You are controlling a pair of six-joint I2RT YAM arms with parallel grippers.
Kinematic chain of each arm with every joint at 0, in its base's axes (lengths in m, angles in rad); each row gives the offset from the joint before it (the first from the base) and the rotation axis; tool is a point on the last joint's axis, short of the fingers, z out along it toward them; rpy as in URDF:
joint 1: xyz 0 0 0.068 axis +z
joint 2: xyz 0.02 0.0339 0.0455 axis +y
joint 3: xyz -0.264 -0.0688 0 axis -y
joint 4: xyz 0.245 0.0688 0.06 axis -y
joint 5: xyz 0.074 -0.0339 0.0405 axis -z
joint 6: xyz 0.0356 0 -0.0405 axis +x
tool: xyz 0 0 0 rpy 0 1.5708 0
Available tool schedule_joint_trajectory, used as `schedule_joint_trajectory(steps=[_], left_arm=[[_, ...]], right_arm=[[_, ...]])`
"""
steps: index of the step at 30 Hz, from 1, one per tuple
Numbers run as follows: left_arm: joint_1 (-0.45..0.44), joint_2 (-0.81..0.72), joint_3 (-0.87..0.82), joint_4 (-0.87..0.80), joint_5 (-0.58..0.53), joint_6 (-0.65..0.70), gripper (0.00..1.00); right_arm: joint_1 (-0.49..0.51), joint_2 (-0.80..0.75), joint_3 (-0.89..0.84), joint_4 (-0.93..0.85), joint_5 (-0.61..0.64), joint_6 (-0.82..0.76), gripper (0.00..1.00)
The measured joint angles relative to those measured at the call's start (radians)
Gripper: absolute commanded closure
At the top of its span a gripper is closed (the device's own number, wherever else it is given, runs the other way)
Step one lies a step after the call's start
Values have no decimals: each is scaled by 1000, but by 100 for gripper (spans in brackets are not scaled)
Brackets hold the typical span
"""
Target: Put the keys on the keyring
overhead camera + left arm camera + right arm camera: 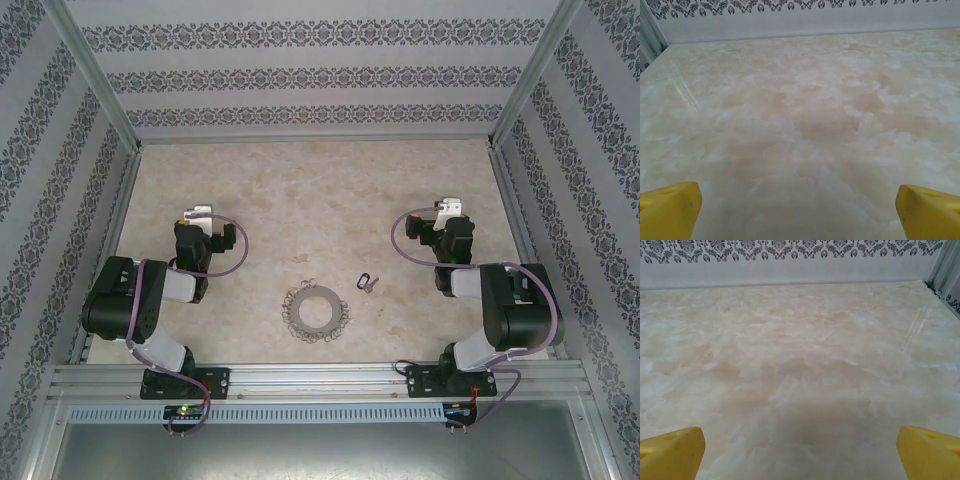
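The key (366, 283) lies loose just right of the keyring (316, 312), not yet threaded. The left fingers (667, 210) and right fingers (670, 452) stand wide apart, empty, well off either side of it. Next, I reckon, one must pinch that tiny key.

Beige marbled table (300, 190) under soft, even light, boxed on 3 sides by white walls (320, 70) w/ bands of dark floral pattern. Silver metal posts (95, 75) at back corners; aluminium rail (320, 378) along near edge.

The key (367, 283) lies near the keyring (299, 310) — up-right, not touching.
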Motion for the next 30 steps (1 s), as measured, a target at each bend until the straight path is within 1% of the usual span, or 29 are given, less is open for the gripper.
schedule_joint_trajectory(steps=[30], left_arm=[[0, -1, 0, 0, 14, 7, 0]], right_arm=[[0, 0, -3, 0, -6, 0, 2]])
